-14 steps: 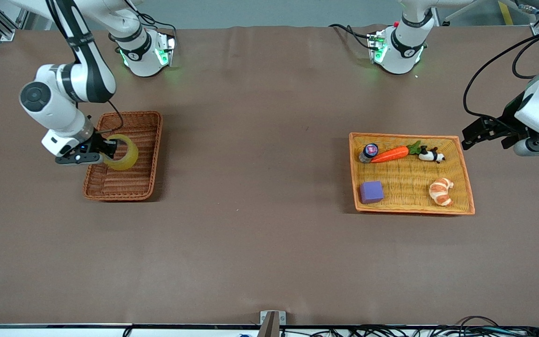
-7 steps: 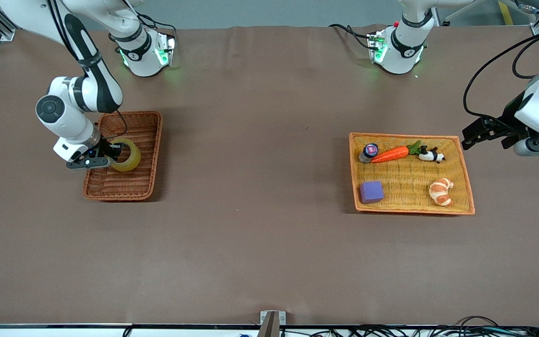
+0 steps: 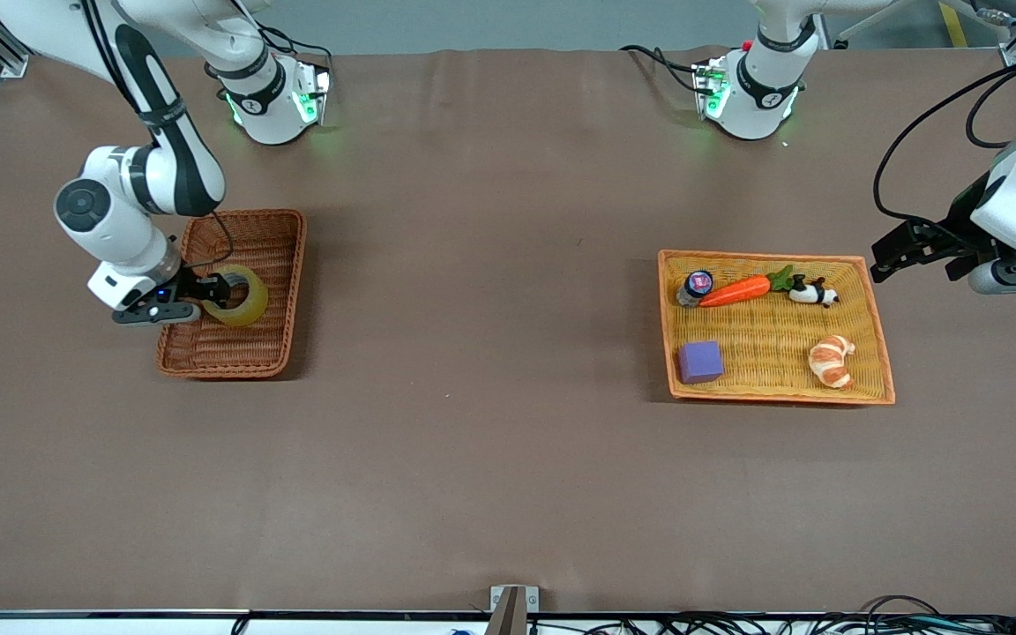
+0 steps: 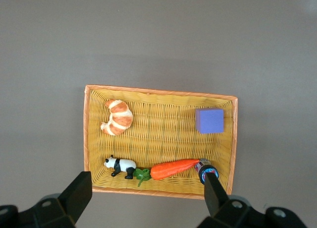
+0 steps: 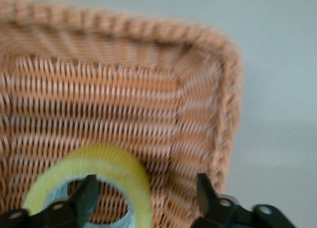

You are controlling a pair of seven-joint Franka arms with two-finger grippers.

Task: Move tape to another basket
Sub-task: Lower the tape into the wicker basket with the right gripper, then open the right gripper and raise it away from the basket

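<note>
Looking down on a brown counter (image 3: 490,459) with two woven containers set well apart.

At 9 o'clock in the front view: finding the reddish-brown basket (image 3: 295,291), with the tape (image 3: 242,298) lying inside it, near its middle and tipped slightly on edge. Seeing the right end effector (image 3: 211,295) hanging low over the basket, fingers spread apart, one reaching into the hole of the roll and the other standing clear outside the roll's wall, clamping nothing.

At 3 o'clock: finding a wide, flat orange-yellow tray (image 3: 861,395). Holding, at its 11 o'clock corner, a small dark-capped bottle (image 3: 696,287) touching an orange toy carrot (image 3: 735,291); at 1 o'clock, a toy panda (image 3: 812,293) just beside the carrot's green top; at 7 o'clock, a purple cube (image 3: 700,362); at 4 o'clock, a croissant (image 3: 831,360).

Seeing the left end effector (image 4: 146,184) waiting in the air over bare counter just off the tray's 2 o'clock corner, fingers wide apart, gripping nothing.
</note>
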